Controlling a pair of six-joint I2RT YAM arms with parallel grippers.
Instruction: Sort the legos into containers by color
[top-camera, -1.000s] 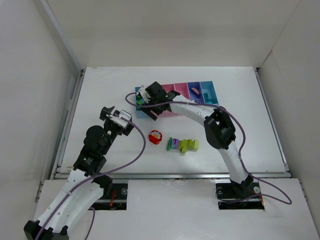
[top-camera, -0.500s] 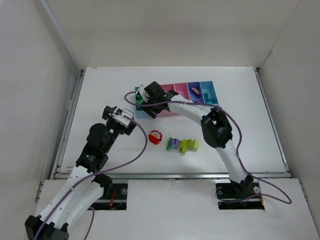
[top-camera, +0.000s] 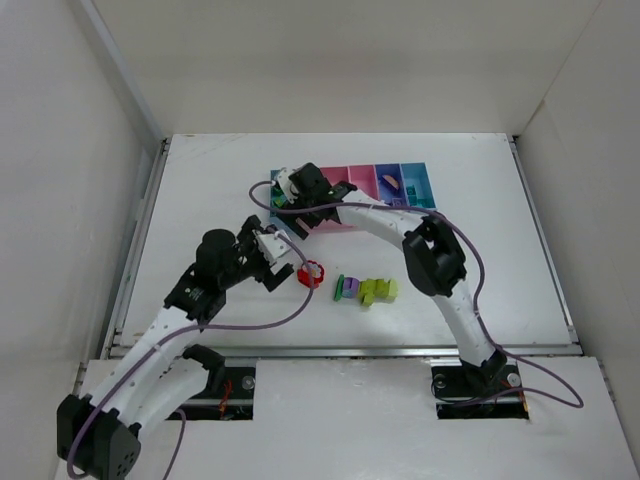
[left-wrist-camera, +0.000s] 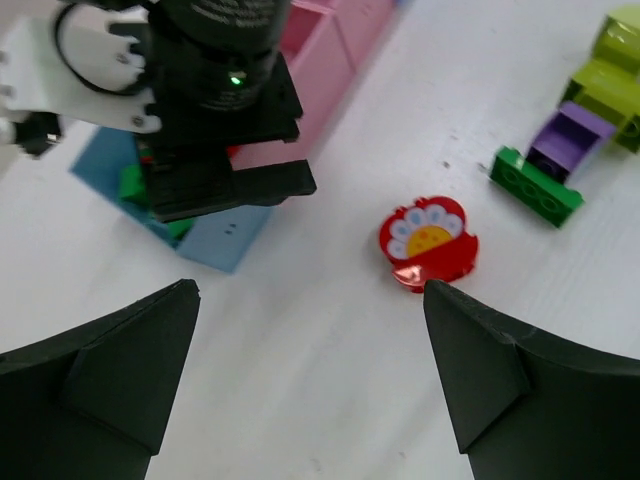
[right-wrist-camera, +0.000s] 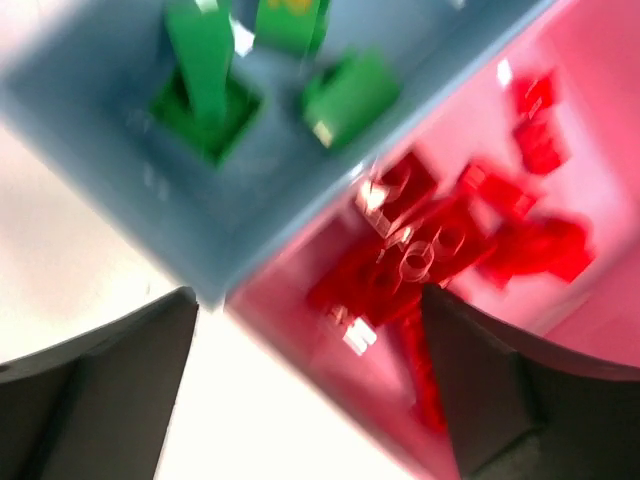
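Since a second ago, our left gripper (top-camera: 285, 268) had swung over to the red lego (top-camera: 312, 272). At the left wrist we saw jaws apart, lego just ahead, ready to straddle. Our right gripper (right-wrist-camera: 310, 300), open and empty, hovered over bins (right-wrist-camera: 200, 240) holding greens (right-wrist-camera: 205, 60) and reds (right-wrist-camera: 420, 260).

A robotics lab cell: white panel walls (top-camera: 60, 150) box in a white table (top-camera: 200, 180).
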